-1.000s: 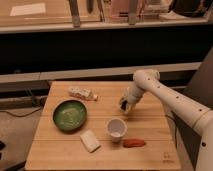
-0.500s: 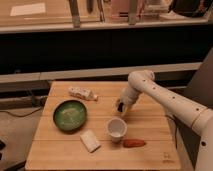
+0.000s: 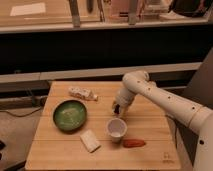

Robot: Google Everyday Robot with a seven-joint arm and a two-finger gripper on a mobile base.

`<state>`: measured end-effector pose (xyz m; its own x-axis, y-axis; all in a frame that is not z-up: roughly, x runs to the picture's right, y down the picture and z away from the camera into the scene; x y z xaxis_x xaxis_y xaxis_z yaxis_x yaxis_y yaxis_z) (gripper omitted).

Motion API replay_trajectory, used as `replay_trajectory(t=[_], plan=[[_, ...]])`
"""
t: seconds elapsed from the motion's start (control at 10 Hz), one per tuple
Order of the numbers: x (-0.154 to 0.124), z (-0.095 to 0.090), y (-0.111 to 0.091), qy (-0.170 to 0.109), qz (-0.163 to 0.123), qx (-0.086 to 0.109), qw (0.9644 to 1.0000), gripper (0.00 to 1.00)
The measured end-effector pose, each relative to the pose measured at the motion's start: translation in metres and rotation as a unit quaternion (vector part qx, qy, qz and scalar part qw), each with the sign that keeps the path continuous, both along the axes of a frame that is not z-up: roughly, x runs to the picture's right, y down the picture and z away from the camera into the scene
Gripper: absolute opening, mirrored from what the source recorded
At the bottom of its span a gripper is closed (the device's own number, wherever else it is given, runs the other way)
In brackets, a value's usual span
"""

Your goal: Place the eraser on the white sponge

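Note:
The white sponge (image 3: 90, 141) lies flat near the table's front edge, just in front of the green bowl. A small red-orange oblong piece, apparently the eraser (image 3: 133, 143), rests to the right of it, beside the foot of the white cup (image 3: 116, 129). My gripper (image 3: 117, 109) hangs shut over the middle of the table, just behind the cup and a little above it. It is well away from both eraser and sponge. I see nothing between its fingers.
A green bowl (image 3: 70, 114) sits at the left of the wooden table (image 3: 155, 150). A whitish packet with reddish marks (image 3: 82, 93) lies at the back left. My white arm (image 3: 165, 100) reaches in from the right. A dark shelf front runs behind the table.
The arm has swung slightly left and the gripper has moved a little, at the same height, toward the cup. The things on the table lie where they were.

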<state>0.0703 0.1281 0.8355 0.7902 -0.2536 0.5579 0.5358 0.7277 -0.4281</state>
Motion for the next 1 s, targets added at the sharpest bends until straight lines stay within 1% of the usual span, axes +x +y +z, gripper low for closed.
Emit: replay_trajectory(t=[0.1,0.4,0.6,0.9,1.0], plan=[[-0.007,-0.002,0.002,-0.004,-0.006,-0.001,1.0000,0.00],[-0.009,-0.007,0.007,-0.006,-0.019,-0.002,0.9998,0.00],[-0.018,-0.014,0.016,-0.012,-0.032,-0.003,0.9994,0.00],[-0.027,-0.019,0.020,-0.017,-0.049,-0.005,0.9986,0.00],[-0.031,-0.021,0.024,-0.020,-0.060,-0.006,0.9980,0.00]])
